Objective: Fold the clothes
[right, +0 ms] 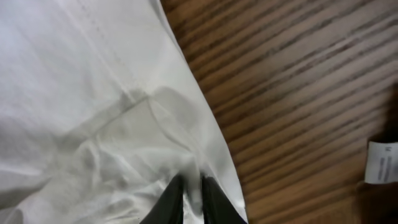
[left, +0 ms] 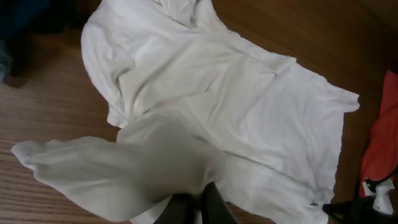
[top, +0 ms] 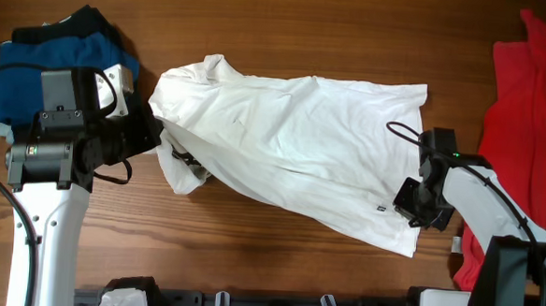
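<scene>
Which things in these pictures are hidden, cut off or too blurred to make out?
Overhead: tag on white T-shirt, too small to read.
Overhead: red shirt, partly under right arm.
Right wrist: label, blurred.
Overhead: blue pile, partly under left arm.

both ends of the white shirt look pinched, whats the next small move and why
Probably lift both ends slightly and draw them apart. The left end effector is shut on the bunched shoulder end of the white T-shirt, the right end effector on its hem corner, and the cloth between lies wrinkled.
</scene>
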Robot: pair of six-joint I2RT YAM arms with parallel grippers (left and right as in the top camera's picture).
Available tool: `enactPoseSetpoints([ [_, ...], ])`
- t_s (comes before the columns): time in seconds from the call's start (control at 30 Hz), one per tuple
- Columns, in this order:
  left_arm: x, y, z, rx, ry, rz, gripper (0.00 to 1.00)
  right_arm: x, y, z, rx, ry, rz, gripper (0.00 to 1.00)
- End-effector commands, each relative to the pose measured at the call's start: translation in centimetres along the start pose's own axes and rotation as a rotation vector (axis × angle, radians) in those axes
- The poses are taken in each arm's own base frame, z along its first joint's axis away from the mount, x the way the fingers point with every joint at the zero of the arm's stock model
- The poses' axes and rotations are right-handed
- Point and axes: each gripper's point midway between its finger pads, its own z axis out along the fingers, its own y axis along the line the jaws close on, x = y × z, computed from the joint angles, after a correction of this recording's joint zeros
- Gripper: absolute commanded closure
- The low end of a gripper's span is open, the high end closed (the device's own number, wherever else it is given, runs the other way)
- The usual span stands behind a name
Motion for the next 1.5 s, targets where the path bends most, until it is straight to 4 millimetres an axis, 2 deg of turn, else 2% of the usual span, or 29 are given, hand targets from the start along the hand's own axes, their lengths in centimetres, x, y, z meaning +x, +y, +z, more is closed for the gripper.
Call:
enactPoseSetpoints([
  [0.0, -0.4, 0.1, -0.2, -0.005, -0.013, 0.015, 0.96, -0.7, -0.2, -1.3, -0.01, -0.054, 0.022, 0.91],
  [0.1, -0.4, 0.1, -0.2, -0.005, -0.013, 0.016, 0.96, -0.6, -0.2, -1.6, -0.013, -0.06, 0.022, 0.96],
  [0.33, -0.4, 0.1, -0.2, -0.005, -0.013, 0.015, 0.96, -0.6, -0.2, -1.5, -0.012, -0.058, 0.02, 0.96],
  [0.47, -0.4, 0.1, -0.2, -0.005, -0.013, 0.016, 0.96, -0.3, 0.5, -1.6, -0.052, -0.043, -0.008, 0.96],
  [0.53, -0.4, 0.1, -0.2, -0.005, -0.013, 0.016, 0.96, -0.4, 1.0, -2.0, -0.08, -0.047, -0.034, 0.96],
  [0.6, -0.4, 0.1, -0.2, -0.004, -0.014, 0.016, 0.96, -0.9, 1.5, -3.1, -0.11, -0.064, -0.033, 0.96],
  [0.73, -0.8, -0.1, -0.3, 0.003, -0.035, 0.023, 0.96, -3.6, 2.7, -8.3, -0.185, -0.194, -0.055, 0.96],
  [0.83, -2.0, -0.7, -0.9, 0.023, -0.098, 0.046, 0.96, -5.9, 3.3, -14.4, -0.24, -0.328, -0.088, 0.96],
  [0.93, -3.4, -1.6, -1.9, 0.049, -0.177, 0.075, 0.96, -7.0, 3.4, -19.8, -0.271, -0.416, -0.111, 0.96],
  [0.97, -4.1, -2.0, -2.5, 0.062, -0.219, 0.09, 0.96, -7.4, 3.3, -22.6, -0.287, -0.462, -0.119, 0.96],
  [1.0, -4.7, -2.4, -3.2, 0.074, -0.257, 0.104, 0.96, -7.6, 3.2, -24.3, -0.296, -0.495, -0.12, 0.96],
  [1.1, -6.5, -4.0, -5.9, 0.109, -0.371, 0.143, 0.96, -8.2, 2.3, -29.1, -0.303, -0.601, -0.103, 0.96],
  [1.13, -6.9, -4.3, -6.7, 0.116, -0.398, 0.147, 0.96, -8.3, 2.0, -30.1, -0.301, -0.627, -0.096, 0.96],
  [1.17, -7.7, -4.8, -8.2, 0.125, -0.443, 0.158, 0.96, -8.4, 1.4, -31.9, -0.295, -0.67, -0.077, 0.96],
  [1.37, -11.0, -6.5, -15.6, 0.14, -0.64, 0.167, 0.96, -8.7, -1.4, -37.2, -0.265, -0.816, -0.001, 0.96],
  [1.4, -11.7, -6.9, -17.8, 0.141, -0.694, 0.167, 0.96, -8.5, -2.0, -38.2, -0.268, -0.838, 0.008, 0.96],
  [1.47, -12.2, -7.2, -19.6, 0.141, -0.737, 0.168, 0.96, -8.3, -2.7, -39.2, -0.265, -0.861, 0.026, 0.96],
])
